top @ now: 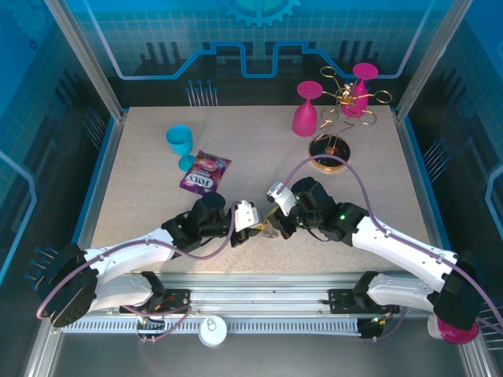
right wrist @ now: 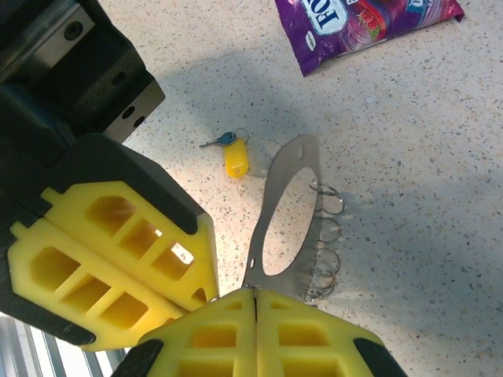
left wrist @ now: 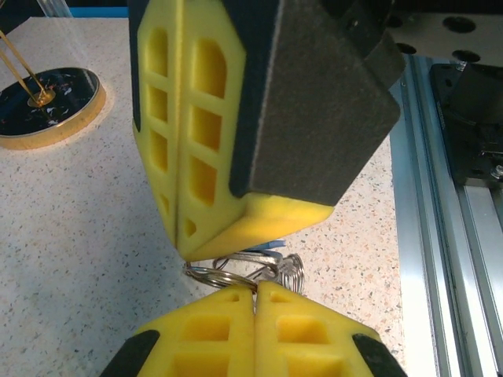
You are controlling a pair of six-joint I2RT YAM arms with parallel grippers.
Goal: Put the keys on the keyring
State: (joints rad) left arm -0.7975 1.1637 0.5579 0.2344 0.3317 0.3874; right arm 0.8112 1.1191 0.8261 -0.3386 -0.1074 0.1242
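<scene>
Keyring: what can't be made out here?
- Right wrist: keyring lower end buried between right gripper fingers.
- Left wrist: right gripper's fingers block all but a few rings.
- Top external: join hidden under left gripper and right gripper.
- Yellow key: blade too small.

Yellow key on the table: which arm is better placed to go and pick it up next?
Probably left. The left gripper and right gripper both pinch the keyring, but the yellow key lies closer to the left one, and the right one grips the main loop and can steady it.
</scene>
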